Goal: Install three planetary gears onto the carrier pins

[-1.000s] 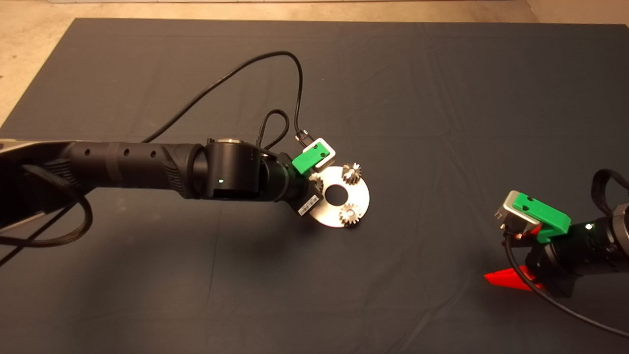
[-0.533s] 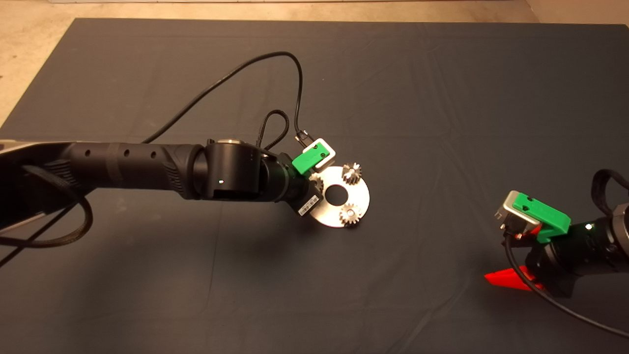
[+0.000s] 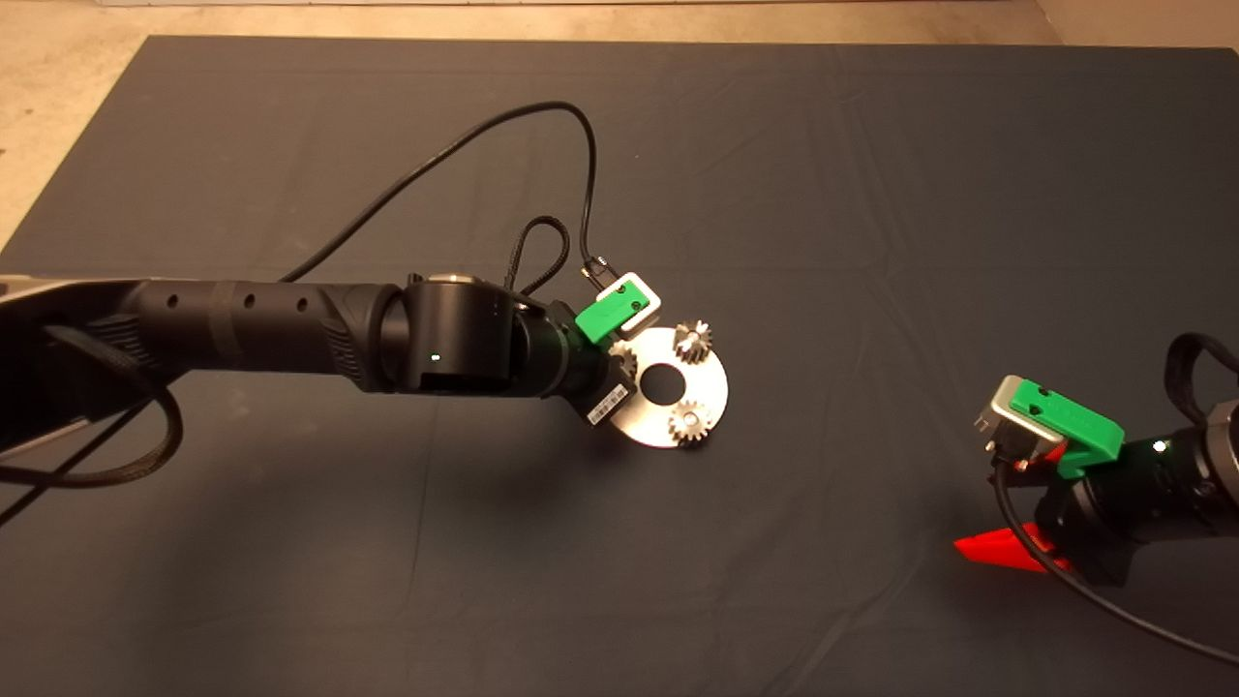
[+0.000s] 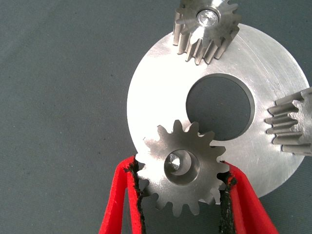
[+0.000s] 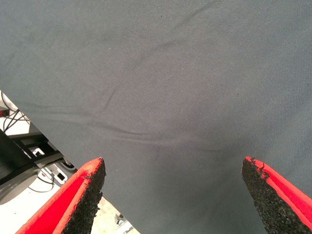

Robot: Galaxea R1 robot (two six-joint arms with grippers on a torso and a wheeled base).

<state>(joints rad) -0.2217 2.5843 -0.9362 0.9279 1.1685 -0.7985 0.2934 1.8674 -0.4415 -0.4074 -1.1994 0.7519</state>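
A shiny round disc (image 3: 718,385) with a large centre hole lies mid-mat. Two planetary gears (image 3: 693,341) (image 3: 691,423) sit on carrier pins; the left wrist view shows one pin's tip (image 4: 206,17) inside its gear (image 4: 204,30), and the other gear (image 4: 291,126) at the picture's edge. My left gripper (image 4: 180,168) is shut on a third gear (image 4: 195,190) at the disc's (image 4: 156,83) left rim, with a pin (image 4: 174,162) showing off-centre through the gear's hole. My right gripper (image 5: 173,195) waits open at the mat's right side, its red finger (image 3: 1002,549) showing in the head view.
The left arm's black cable (image 3: 465,145) loops over the mat behind the disc. Bare floor (image 3: 58,106) borders the mat at the far left. Past the mat's edge, the right wrist view shows cables and equipment (image 5: 29,151) on the floor.
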